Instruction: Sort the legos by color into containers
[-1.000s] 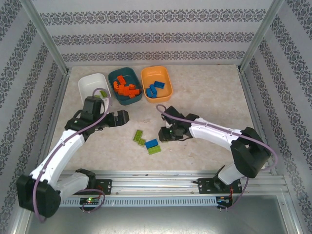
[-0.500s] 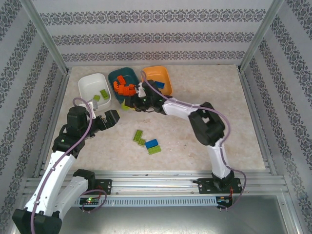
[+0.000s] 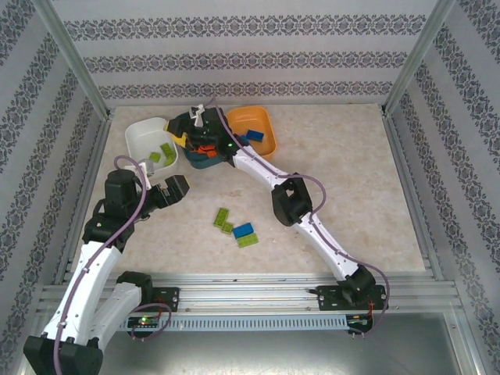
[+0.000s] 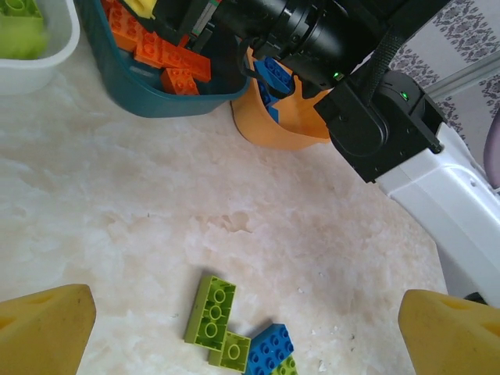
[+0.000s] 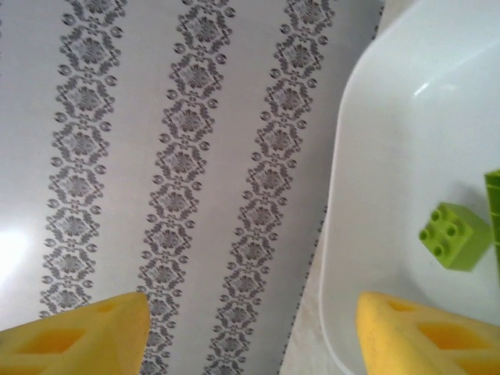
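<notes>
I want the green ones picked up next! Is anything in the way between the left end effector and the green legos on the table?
Nothing visible. Only bare table lies between the open left end effector and the lime green legos. A blue lego sits right against them, on the far side.

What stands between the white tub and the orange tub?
The dark teal tub, holding orange legos, stands between them; the top view shows it, partly under the right arm.
</notes>
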